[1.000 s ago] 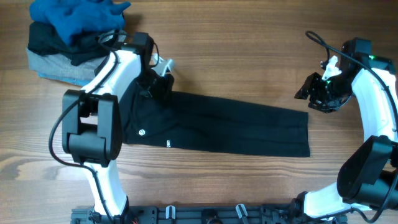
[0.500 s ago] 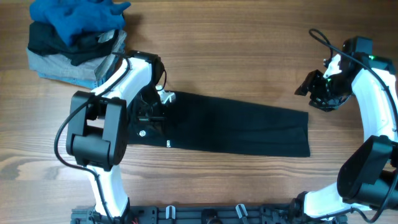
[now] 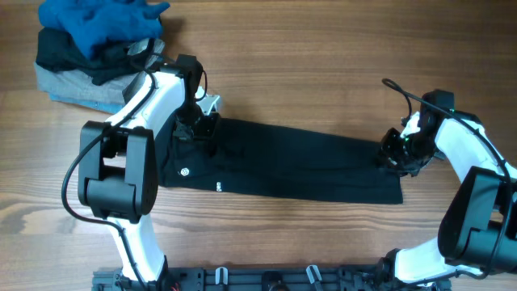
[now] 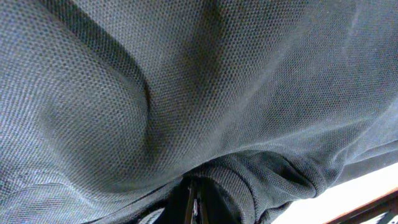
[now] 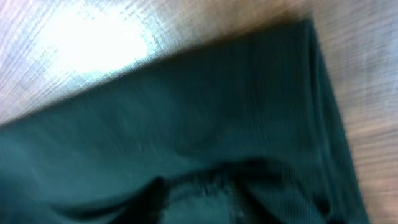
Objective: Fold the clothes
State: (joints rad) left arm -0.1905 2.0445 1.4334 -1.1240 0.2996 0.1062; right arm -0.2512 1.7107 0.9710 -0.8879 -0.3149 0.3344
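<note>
Trousers [image 3: 283, 162] lay long axis left-right on counter [image 3: 323, 65] | left hand [image 3: 196, 123] gripped waist end | right hand [image 3: 393, 151] at cuff end, grip indeterminable.

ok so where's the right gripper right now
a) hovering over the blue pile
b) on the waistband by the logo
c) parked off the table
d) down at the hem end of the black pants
d) the right gripper sits at the far hem edge of the black pants, while the left gripper is at the waistband end.
</note>
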